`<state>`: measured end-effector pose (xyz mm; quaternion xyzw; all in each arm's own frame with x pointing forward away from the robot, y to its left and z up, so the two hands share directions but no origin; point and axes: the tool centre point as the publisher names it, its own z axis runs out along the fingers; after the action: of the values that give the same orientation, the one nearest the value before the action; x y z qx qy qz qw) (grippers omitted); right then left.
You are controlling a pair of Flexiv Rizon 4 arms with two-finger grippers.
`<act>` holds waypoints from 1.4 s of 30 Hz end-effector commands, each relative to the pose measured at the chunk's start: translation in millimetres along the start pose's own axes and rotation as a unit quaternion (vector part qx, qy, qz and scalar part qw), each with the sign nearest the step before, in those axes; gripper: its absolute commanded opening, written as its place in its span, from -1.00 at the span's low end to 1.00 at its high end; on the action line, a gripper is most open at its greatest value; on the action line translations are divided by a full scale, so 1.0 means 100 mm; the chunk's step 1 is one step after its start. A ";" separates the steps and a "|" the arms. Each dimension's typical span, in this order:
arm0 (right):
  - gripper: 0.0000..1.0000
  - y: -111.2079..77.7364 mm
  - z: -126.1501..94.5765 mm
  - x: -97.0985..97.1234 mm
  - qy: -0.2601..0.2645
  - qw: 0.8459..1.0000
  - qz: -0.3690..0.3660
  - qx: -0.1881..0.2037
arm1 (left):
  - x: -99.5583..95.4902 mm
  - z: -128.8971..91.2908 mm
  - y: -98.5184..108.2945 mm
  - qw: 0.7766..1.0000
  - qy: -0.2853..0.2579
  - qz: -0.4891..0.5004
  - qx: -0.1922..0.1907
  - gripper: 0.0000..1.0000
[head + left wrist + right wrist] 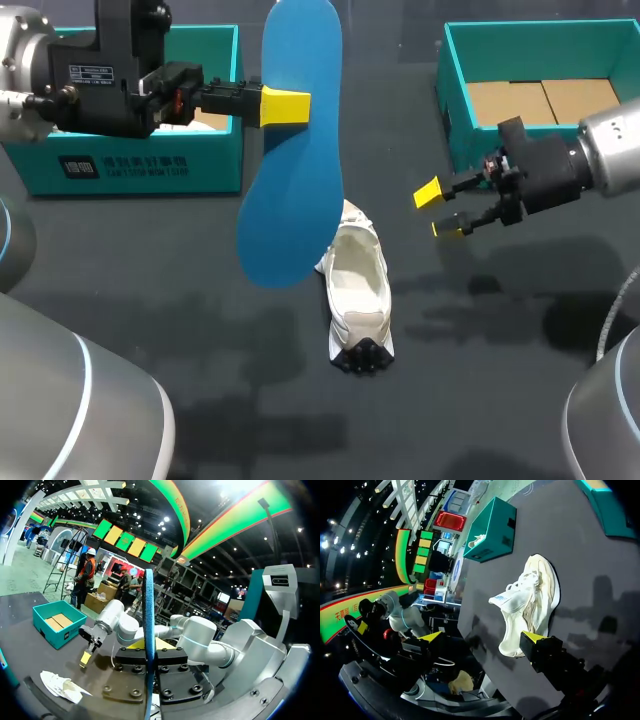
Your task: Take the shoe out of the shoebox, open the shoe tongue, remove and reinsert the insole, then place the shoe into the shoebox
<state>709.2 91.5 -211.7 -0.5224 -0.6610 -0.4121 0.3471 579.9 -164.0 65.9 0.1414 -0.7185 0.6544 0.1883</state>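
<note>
Head view: the left gripper (pixel 288 106) has its fingers clamped on the blue insole (pixel 295 170) nearer its narrow end. The insole is held aloft, its long axis running far-to-near. The white shoe (pixel 358 290) lies lengthwise the same way on the surface (pixel 500 330).

Left wrist view: the insole stands edge-on between the fingers. It looks thin, light and stiff, so a mid-length grip suits it.

Right wrist view: the right gripper (pixel 485 637) has its fingers spread and empty, with the shoe just ahead.

My left hand (pixel 287 106) has the insole (pixel 295 210) between its fingers, pressed from both sides. The insole stands on edge above the bench (pixel 200 330). Just right of the insole's lower end the shoe (pixel 360 290) lies on the bench, between my two hands and nearer to me than both. My right hand (pixel 440 210) hovers to the right of the shoe with its fingers apart, and the shoe lies ahead of them. The left shoebox (pixel 140 170) stands just behind my left hand, and the right shoebox (pixel 455 100) just behind my right hand. The two are well apart.
</note>
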 end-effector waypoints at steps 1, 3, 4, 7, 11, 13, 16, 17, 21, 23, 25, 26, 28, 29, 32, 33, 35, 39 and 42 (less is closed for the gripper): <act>1.00 0.03 0.02 0.00 -0.001 1.000 0.000 0.002 | -0.01 0.01 0.01 1.000 0.000 0.000 -0.001 -1.00; 1.00 0.03 0.02 0.00 -0.001 1.000 0.000 0.002 | -0.01 0.01 0.01 1.000 0.000 0.000 -0.001 -1.00; 1.00 0.05 0.03 0.00 0.004 1.000 0.005 0.005 | -0.01 0.01 0.01 1.000 0.000 0.000 -0.001 -1.00; 1.00 0.15 0.01 0.07 0.011 1.000 0.019 0.006 | -0.02 0.02 0.00 0.998 -0.009 0.056 0.012 -1.00; 1.00 0.24 -0.03 0.15 0.036 0.999 0.029 0.018 | -0.14 0.03 -0.01 0.992 -0.029 0.121 0.017 -1.00; 1.00 0.28 -0.04 0.19 0.045 0.998 0.039 0.025 | -0.23 0.02 -0.02 0.988 -0.026 0.149 0.024 -1.00; 1.00 0.32 -0.06 0.24 0.048 0.997 0.052 0.034 | -0.39 0.01 -0.01 0.978 -0.026 0.204 0.029 -1.00; 1.00 0.33 -0.07 0.26 0.049 0.997 0.054 0.035 | -0.43 0.01 0.00 0.969 -0.024 0.244 0.027 -1.00; 1.00 0.35 -0.13 0.33 0.076 0.994 0.066 0.029 | -0.65 -0.02 0.06 0.933 -0.021 0.358 0.025 -1.00; 1.00 0.35 -0.13 0.33 0.076 0.994 0.066 0.029 | -0.65 -0.02 0.06 0.933 -0.021 0.358 0.025 -1.00; 1.00 0.35 -0.13 0.33 0.076 0.994 0.066 0.029 | -0.65 -0.02 0.06 0.933 -0.021 0.358 0.025 -1.00; 1.00 0.35 -0.13 0.33 0.076 0.994 0.066 0.029 | -0.65 -0.02 0.06 0.933 -0.021 0.358 0.025 -1.00; 1.00 0.35 -0.13 0.33 0.076 0.994 0.066 0.029 | -0.65 -0.02 0.06 0.933 -0.021 0.358 0.025 -1.00; 1.00 0.35 -0.13 0.33 0.076 0.994 0.066 0.029 | -0.65 -0.02 0.06 0.933 -0.021 0.358 0.025 -1.00; 1.00 0.35 -0.13 0.33 0.076 0.994 0.066 0.029 | -0.65 -0.02 0.06 0.933 -0.021 0.358 0.025 -1.00; 1.00 0.35 -0.13 0.33 0.076 0.994 0.066 0.029 | -0.65 -0.02 0.06 0.933 -0.021 0.358 0.025 -1.00; 1.00 0.40 -0.14 0.35 0.091 0.994 0.065 0.009 | -0.66 0.00 0.07 0.916 -0.027 0.399 0.025 -1.00; 1.00 0.48 -0.17 0.40 0.116 0.990 0.073 -0.030 | -0.71 0.01 0.11 0.875 -0.028 0.481 0.040 -1.00; 1.00 0.52 -0.14 0.44 0.129 0.988 0.079 -0.042 | -0.77 0.00 0.11 0.843 -0.029 0.535 0.052 -1.00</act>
<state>757.7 97.4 -154.4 -0.5232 -0.5609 -0.4627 0.4445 639.7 -164.4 29.5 -0.1867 -0.6866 0.6822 -0.1683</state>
